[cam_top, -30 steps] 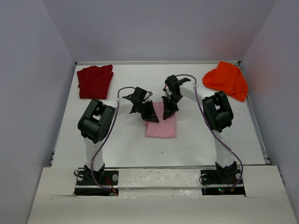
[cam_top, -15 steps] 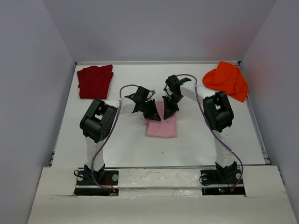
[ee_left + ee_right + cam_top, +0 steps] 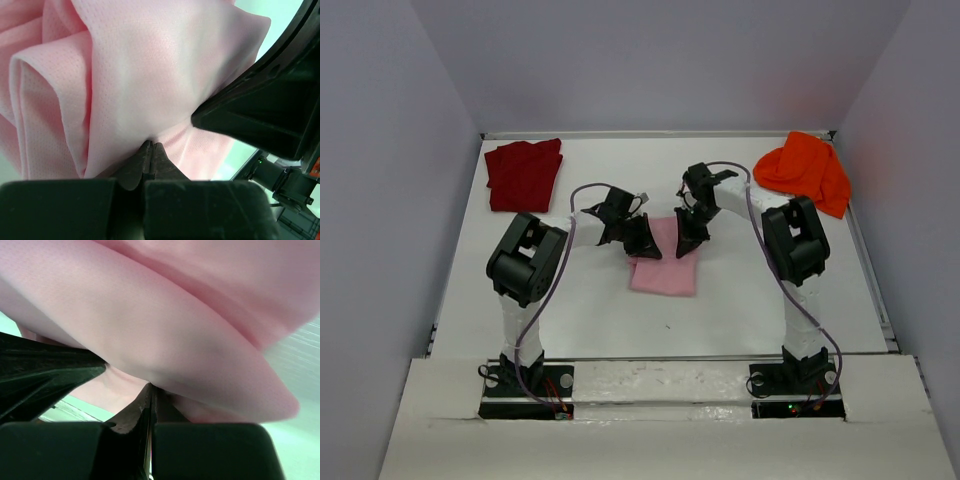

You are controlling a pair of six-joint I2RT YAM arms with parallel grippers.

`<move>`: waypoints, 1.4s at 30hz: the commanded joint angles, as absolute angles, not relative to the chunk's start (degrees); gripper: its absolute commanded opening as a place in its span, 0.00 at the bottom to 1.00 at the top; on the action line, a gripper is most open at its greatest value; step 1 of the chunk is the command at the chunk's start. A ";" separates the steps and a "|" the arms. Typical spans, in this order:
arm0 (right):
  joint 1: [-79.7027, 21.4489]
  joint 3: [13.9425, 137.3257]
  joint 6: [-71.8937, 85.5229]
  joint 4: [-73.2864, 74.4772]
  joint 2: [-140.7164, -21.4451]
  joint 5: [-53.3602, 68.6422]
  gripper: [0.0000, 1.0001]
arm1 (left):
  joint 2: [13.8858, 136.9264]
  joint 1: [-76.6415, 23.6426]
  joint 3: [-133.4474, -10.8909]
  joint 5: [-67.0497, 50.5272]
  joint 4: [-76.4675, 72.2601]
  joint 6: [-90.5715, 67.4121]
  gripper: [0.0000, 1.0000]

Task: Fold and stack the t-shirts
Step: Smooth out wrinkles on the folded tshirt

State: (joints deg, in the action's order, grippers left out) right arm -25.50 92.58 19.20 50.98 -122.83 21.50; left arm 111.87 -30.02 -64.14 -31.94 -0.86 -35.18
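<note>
Pink t-shirt (image 3: pixel 667 272) lies in the middle of the white table (image 3: pixel 750 295). The left gripper (image 3: pixel 646 246) and right gripper (image 3: pixel 688 242) each pinch it tight around its middle. The dark red t-shirt (image 3: pixel 524 174) sits folded far left, and the orange t-shirt (image 3: pixel 807 172) is bunched far right

Robot lab enclosure, plain grey walls (image 3: pixel 660 60), white table (image 3: pixel 740 320)
</note>
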 commanded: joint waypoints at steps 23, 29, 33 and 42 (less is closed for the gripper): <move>-20.13 94.29 16.35 60.03 -112.42 7.81 0.00 | 108.29 -27.07 -64.15 -23.47 10.80 -31.11 0.00; -20.13 107.03 17.40 66.53 -111.70 18.79 0.00 | 99.94 -27.16 -79.70 -27.40 18.88 -31.81 0.00; -20.13 102.06 21.16 63.03 -109.62 32.15 0.00 | 96.78 -27.07 -83.41 -35.23 16.19 -34.80 0.00; -20.13 78.61 30.67 42.48 -101.61 50.60 0.00 | 85.97 -27.07 -54.82 -44.90 -2.66 -48.15 0.00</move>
State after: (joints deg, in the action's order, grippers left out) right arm -20.21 84.88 25.78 53.84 -105.32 39.46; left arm 87.33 -26.94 -66.24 -38.89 4.34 -41.41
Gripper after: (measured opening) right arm 0.009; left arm 0.010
